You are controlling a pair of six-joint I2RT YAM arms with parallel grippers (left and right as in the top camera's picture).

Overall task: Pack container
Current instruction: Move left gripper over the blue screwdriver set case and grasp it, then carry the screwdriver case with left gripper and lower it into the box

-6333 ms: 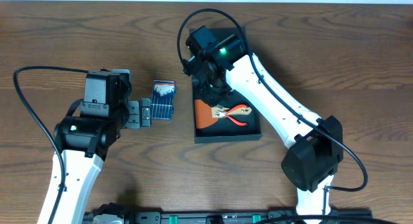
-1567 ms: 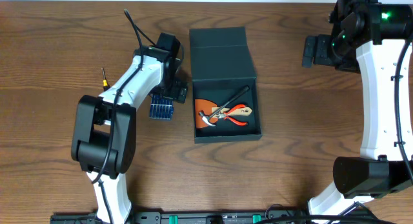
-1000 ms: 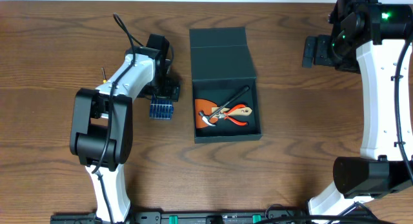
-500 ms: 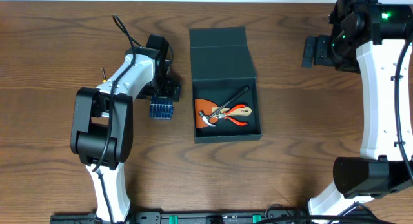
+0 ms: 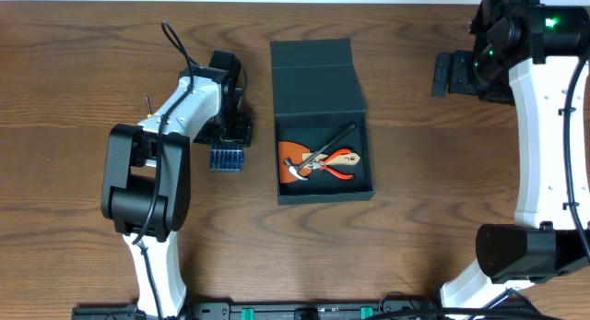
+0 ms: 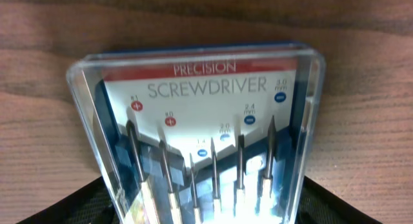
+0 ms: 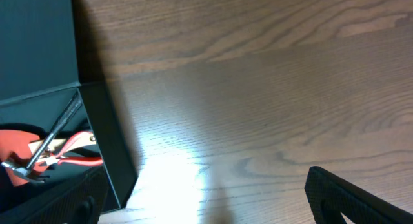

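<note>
The dark teal container [image 5: 324,198] lies open in the middle of the table, its flap lid [image 5: 313,76] folded back. A hammer, pliers and a pale-handled tool [image 5: 324,160] lie inside. Left of it is a small blue case of screwdriver bits [image 5: 226,158]. My left gripper [image 5: 228,138] straddles the case's far end. In the left wrist view the case [image 6: 206,121] fills the gap and both fingers [image 6: 87,201] press its sides. My right gripper [image 5: 449,73] hangs open at the far right, holding nothing. The right wrist view shows the container's wall [image 7: 110,153] at the left.
A thin loose screwdriver [image 5: 147,106] lies on the wood left of my left arm. Bare wooden table [image 7: 258,88] spreads under my right gripper [image 7: 206,198]. Both arm bases stand at the table's near edge.
My left gripper's fingers have come in against the blue case, and the case has shifted slightly left and toward the near edge. The right arm has moved from over the container to the far right.
</note>
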